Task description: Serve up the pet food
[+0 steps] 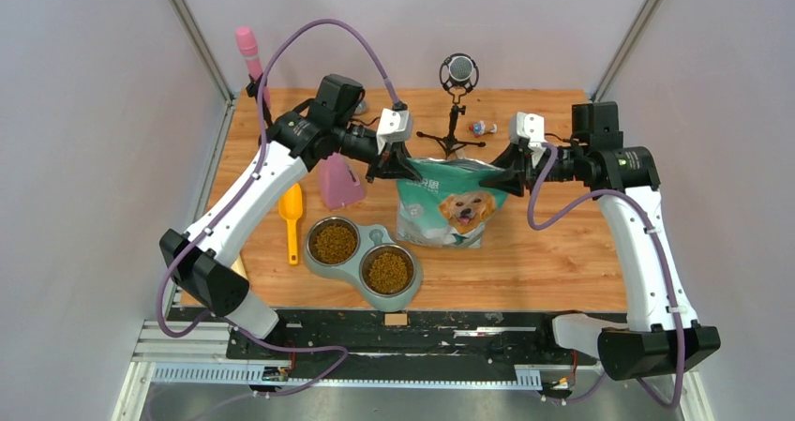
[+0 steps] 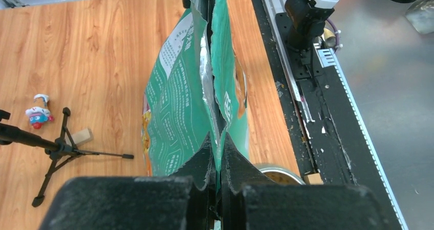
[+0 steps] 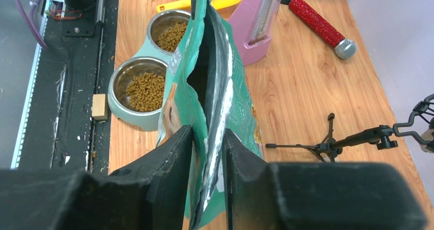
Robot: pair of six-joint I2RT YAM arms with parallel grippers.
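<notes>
Seen from above, a teal-and-silver bag (image 1: 442, 210) picturing a golden dog stands upright at the middle of the wooden table (image 1: 562, 252), with one arm at each top corner. The left gripper (image 1: 394, 170) meets the bag's upper left corner and the right gripper (image 1: 506, 175) its upper right. The pet food (image 1: 334, 243), brown kibble, fills both steel bowls of a teal double feeder (image 1: 375, 236) near and left of the bag. A yellow scoop (image 1: 292, 217) lies left of the feeder. A pink wedge-shaped case (image 1: 339, 185) stands just beyond the feeder, and a microphone on a small tripod (image 1: 455, 112) stands behind the bag.

From the left wrist, the left gripper (image 2: 217, 145) is clamped tight on the bag's (image 2: 176, 102) top edge, its black fingers pressed together with the foil seam between them. The rim of one bowl (image 2: 279, 171) shows beside the fingers. A small toy figure (image 2: 38, 115) and a wooden block (image 2: 82, 136) lie on the table by the tripod's legs.

From the right wrist, the right gripper (image 3: 207, 132) straddles the bag's other corner with its jaws narrowly apart. Whether they press the foil cannot be told. The bag's mouth gapes slightly beyond the fingers. Kibble shows in both bowls (image 3: 146, 89) to the left of the bag, and a red glittery microphone (image 3: 320, 25) lies on the table at upper right.
</notes>
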